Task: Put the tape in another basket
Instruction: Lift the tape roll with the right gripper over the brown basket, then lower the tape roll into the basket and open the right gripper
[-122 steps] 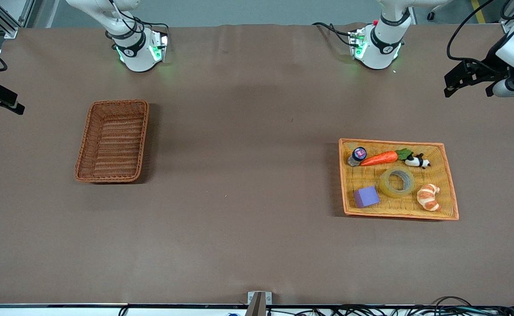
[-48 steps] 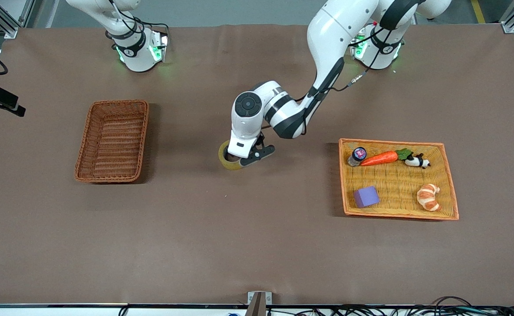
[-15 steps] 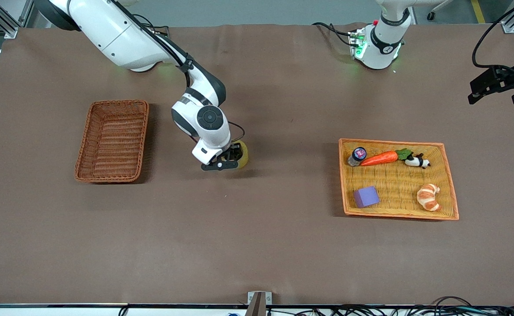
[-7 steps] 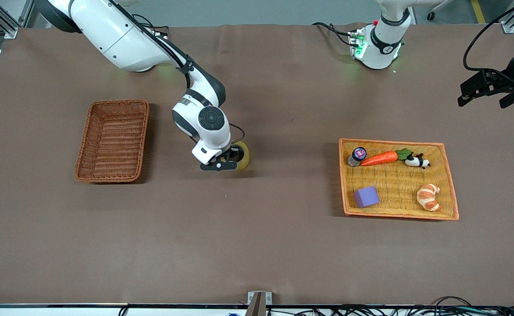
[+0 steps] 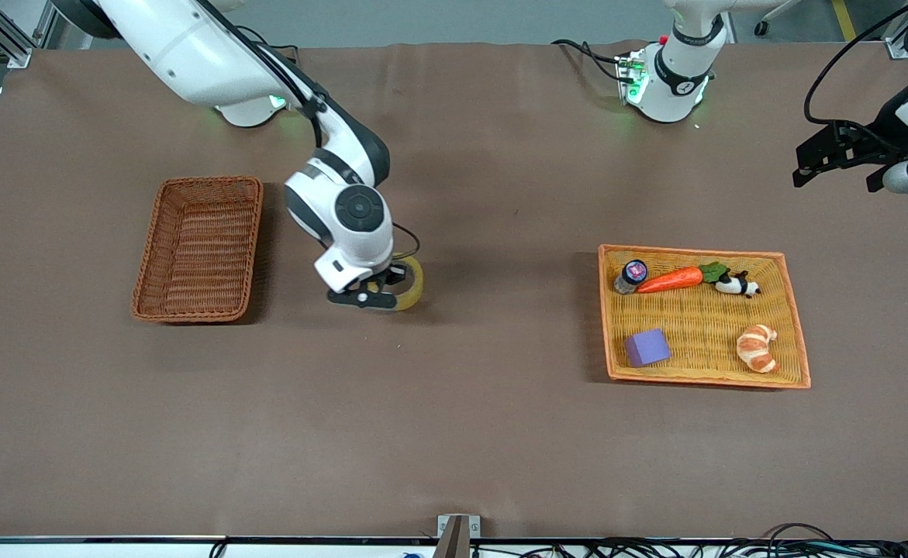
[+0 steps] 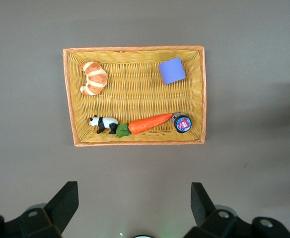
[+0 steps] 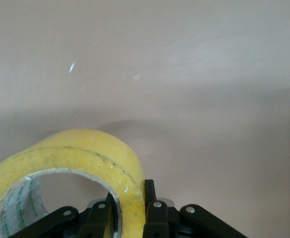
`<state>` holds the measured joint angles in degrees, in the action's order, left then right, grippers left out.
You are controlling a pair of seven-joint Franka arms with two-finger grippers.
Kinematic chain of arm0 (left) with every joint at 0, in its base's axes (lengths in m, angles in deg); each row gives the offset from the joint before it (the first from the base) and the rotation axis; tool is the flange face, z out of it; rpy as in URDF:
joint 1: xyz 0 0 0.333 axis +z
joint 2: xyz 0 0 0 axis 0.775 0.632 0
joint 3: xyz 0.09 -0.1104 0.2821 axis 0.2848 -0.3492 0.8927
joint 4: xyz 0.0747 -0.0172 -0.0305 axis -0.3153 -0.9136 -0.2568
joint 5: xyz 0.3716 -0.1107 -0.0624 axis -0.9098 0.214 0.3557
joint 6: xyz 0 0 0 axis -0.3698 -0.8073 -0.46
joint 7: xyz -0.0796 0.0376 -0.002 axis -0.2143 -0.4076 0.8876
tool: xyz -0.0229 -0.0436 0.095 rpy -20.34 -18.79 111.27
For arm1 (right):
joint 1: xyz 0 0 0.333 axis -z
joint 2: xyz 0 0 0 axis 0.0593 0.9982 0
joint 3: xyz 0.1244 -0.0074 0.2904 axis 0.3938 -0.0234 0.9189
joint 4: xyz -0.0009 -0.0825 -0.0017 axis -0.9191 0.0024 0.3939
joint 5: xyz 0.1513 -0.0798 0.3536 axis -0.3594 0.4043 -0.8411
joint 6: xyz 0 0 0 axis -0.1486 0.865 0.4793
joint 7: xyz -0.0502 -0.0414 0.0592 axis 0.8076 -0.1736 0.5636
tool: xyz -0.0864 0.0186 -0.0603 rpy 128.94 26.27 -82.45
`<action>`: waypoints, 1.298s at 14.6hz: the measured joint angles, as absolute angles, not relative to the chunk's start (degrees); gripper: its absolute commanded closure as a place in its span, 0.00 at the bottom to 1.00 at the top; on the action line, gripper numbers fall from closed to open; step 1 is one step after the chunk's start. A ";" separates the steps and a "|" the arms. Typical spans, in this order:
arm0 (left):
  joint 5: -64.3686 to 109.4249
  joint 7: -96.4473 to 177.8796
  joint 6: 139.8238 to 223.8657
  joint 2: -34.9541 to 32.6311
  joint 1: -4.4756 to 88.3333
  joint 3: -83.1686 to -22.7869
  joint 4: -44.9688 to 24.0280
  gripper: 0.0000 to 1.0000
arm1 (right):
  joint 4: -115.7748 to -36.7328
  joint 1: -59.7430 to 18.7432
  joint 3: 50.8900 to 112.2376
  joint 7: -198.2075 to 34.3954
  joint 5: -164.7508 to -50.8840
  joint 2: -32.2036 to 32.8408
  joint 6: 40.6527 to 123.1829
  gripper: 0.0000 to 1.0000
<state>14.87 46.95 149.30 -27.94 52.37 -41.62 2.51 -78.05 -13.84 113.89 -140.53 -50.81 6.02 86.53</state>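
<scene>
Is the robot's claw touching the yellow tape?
Touching. The right wrist view shows the right gripper pinching the tape wall between its fingers.

Right arm stretched from its base out over the middle of the table, wrist bent down. Right gripper [image 5: 380, 293] held over bare tabletop, between the basket [image 5: 198, 248] and the tray [image 5: 797, 341], fingers [image 7: 152, 218] pinched on the wall of the tape [image 5: 405, 284], one inside the ring and one outside. Left arm drawn back and waiting, raised at its own end of the table. Left gripper [image 5: 841, 159] hung high above the tray, fingers [image 6: 63, 206] spread wide apart, nothing between them.
</scene>
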 measured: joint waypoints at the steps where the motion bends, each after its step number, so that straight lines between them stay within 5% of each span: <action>1: 14.87 46.95 149.30 -27.93 52.40 -41.62 2.47 0.00 | -77.98 -12.44 113.97 -138.42 -52.89 2.92 84.19 1.00; 4: 13.03 46.96 149.45 -27.86 52.45 -42.02 2.39 0.00 | -78.08 -7.73 112.79 -127.37 -57.94 -4.92 75.57 1.00; 10: 11.46 46.89 150.37 -27.84 52.64 -43.85 2.29 0.00 | -82.79 -5.29 94.12 -94.79 -67.19 -15.95 68.89 0.99; 19: 11.46 47.08 151.26 -27.83 52.84 -43.85 2.23 0.00 | -114.48 -5.31 80.60 -75.25 -67.78 -25.13 93.53 0.98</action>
<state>11.46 47.08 151.26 -27.83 52.84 -43.85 2.23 -114.48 -5.31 80.60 -75.25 -67.78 -25.13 93.53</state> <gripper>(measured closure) 0.000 0.784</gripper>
